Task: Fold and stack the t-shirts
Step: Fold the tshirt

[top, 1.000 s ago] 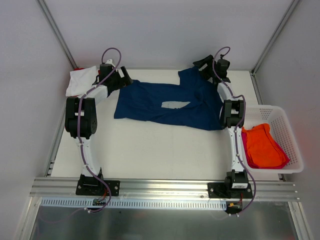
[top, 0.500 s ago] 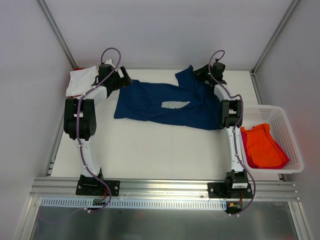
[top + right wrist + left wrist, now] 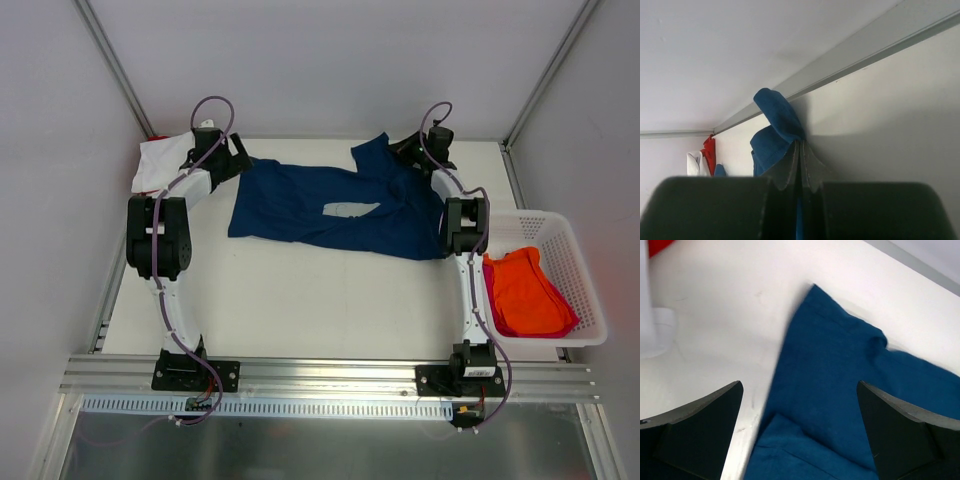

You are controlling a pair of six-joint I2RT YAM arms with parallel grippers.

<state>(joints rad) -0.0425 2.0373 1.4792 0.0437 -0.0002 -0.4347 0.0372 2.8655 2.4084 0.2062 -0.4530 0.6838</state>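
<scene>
At the far left corner of the white tabletop [image 3: 300, 300] lies a folded white cloth t-shirt [image 3: 160, 165], with a sliver of red cloth [image 3: 157, 139] showing at its far edge. Just right of it is the left tool [image 3: 238, 160], its jaws spread wide and gripping nothing. In the left wrist view its two dark fingers [image 3: 695, 427] frame the left end of a navy blue cloth t-shirt [image 3: 320, 200] and the bare tabletop beside it; whether they touch the cloth cannot be told.

The navy shirt is spread flat across the far middle of the tabletop, slightly rumpled, with its pale chest print [image 3: 352, 209] facing up near the centre. At its far right corner a flap of the cloth is raised. There the right tool [image 3: 402, 148] is clamped tight on the navy fabric. In the right wrist view the fingertips [image 3: 790, 167] are pressed together, with a bunch of blue cloth standing up out of them.

At the right edge a white plastic lattice basket [image 3: 575, 245] holds a crumpled orange cloth t-shirt [image 3: 525, 292], well apart from the navy one.
</scene>
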